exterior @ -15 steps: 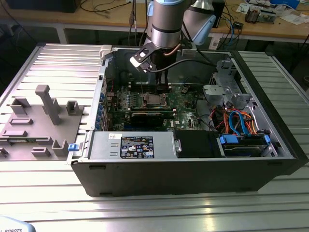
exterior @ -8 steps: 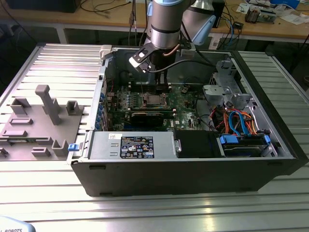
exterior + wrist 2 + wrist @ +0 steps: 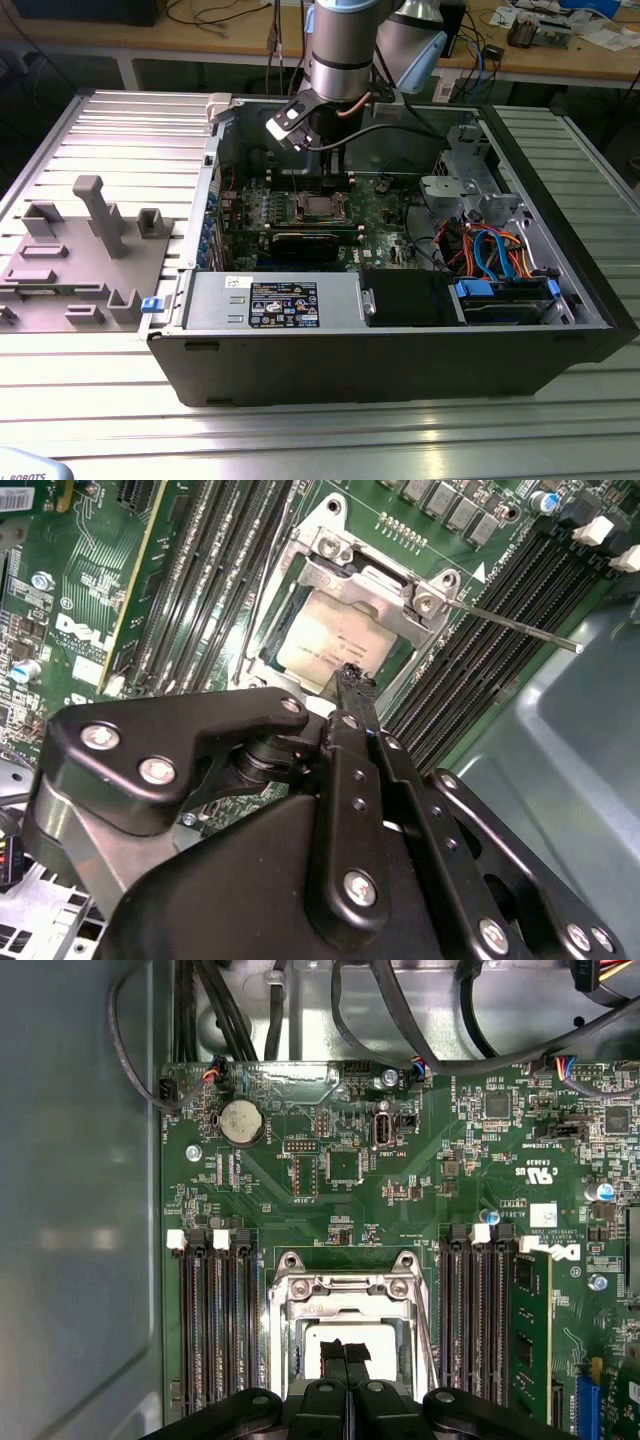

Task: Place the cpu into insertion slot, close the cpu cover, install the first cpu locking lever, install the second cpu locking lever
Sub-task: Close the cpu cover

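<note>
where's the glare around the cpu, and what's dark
First wrist view: the cpu top is washed pale by glare, and the case wall carries a soft bright patch. Second wrist view: the cpu cover glints, the gripper is a dark mass.

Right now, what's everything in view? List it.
computer case: 1, black, open, on slatted table
circuit board: 1, green, inside case
cpu: 1, silver-grey, mid-board, showing through cover opening
cpu cover: 1, silvery, lying over cpu
locking levers: 2, thin silvery rods, one across memory slots, one along other side of cpu cover
memory slots: several, black, both sides of cpu cover
fixture tray: 1, grey, exterior view's left of case
arm: 1, grey and blue, above case
hand: 1, black, shut, fingertips over cpu
</note>
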`<state>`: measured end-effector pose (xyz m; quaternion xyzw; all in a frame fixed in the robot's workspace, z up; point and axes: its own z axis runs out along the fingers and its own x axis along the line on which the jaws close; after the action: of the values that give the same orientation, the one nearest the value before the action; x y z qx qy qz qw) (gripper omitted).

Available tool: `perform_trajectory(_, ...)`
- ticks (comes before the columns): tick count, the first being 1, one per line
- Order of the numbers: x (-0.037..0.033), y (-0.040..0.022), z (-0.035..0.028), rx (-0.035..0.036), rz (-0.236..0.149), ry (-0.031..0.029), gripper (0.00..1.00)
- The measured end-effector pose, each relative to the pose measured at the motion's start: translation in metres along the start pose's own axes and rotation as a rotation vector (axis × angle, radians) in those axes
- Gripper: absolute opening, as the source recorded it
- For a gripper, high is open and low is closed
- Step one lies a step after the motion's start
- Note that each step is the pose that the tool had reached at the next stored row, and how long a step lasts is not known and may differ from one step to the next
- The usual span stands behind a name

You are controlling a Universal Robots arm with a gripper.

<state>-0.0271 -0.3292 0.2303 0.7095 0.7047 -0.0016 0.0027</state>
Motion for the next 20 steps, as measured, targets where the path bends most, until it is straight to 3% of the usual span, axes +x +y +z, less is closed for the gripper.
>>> perform_trajectory(20,0.0000,-0.0033,0.0028,0.0000,0.000,0.0000,0.11)
